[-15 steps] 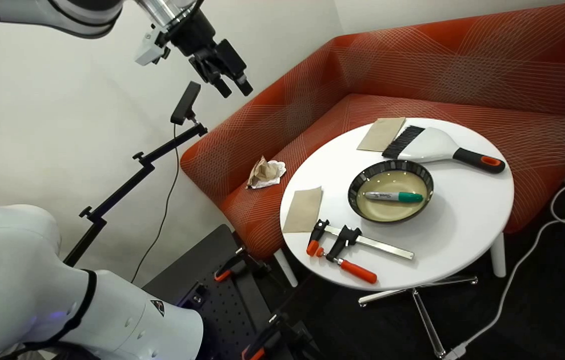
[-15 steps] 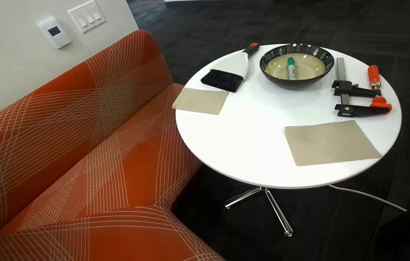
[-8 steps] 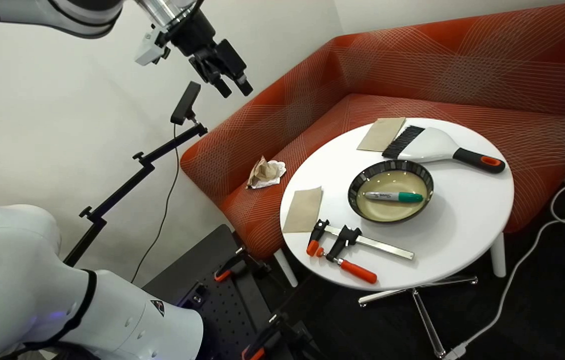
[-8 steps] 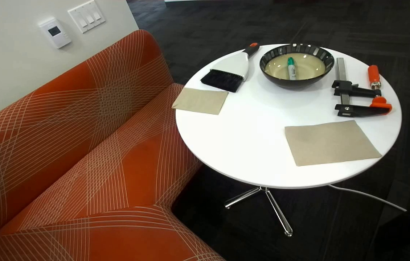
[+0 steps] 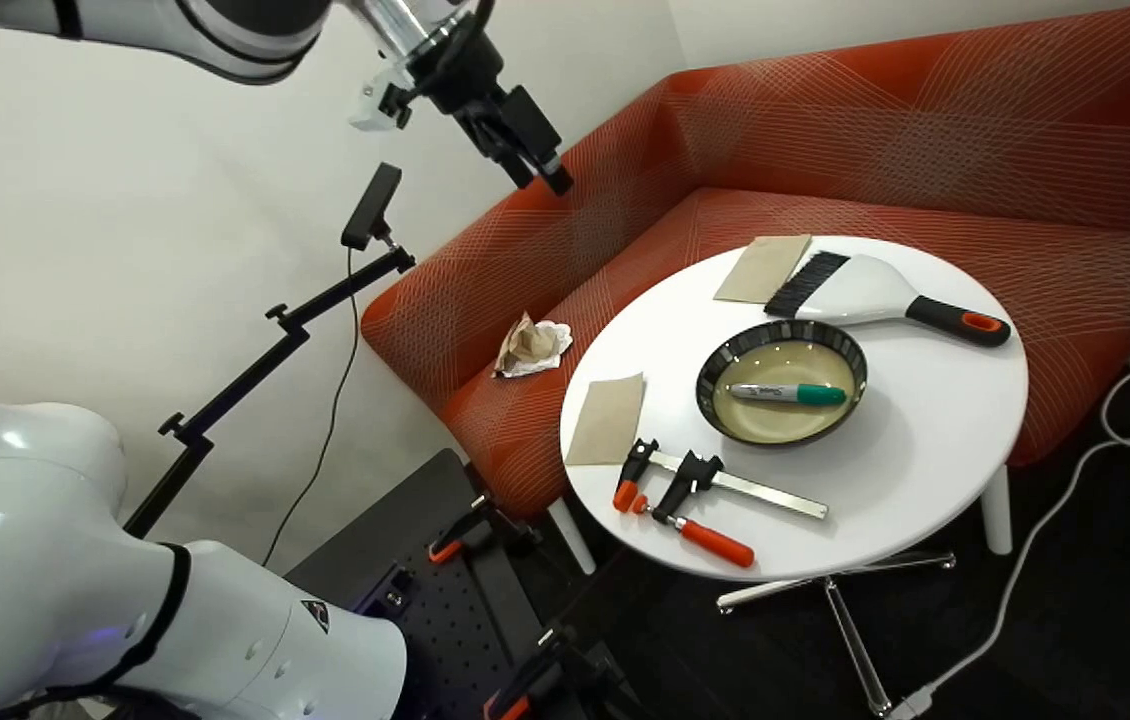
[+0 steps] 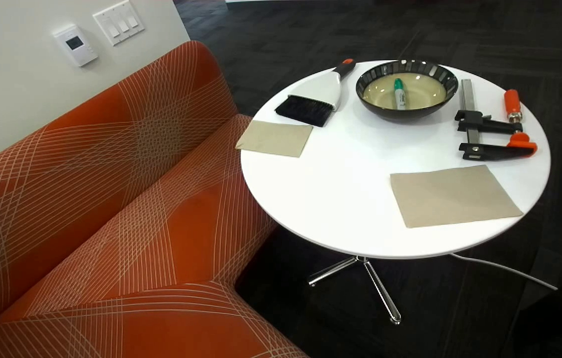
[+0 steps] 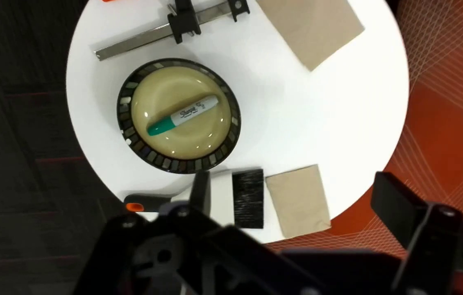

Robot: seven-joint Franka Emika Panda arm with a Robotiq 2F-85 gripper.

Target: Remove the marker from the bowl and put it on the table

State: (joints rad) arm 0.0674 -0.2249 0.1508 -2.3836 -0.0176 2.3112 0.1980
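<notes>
While your hand hangs high beyond the upper-left edge of the counter in an exterior view, its fingers stand wide apart, as your wrist view shows. The marker, pale with a green cap, lies inside the bowl. By that same exterior view's edges, you have the clamp near the lower-left edge, a paper sheet at the left edge, and a second sheet at the far edge, just beside the bristles of your white brush. Its black handle reaches the right edge; your bowl sits between brush and clamp.
</notes>
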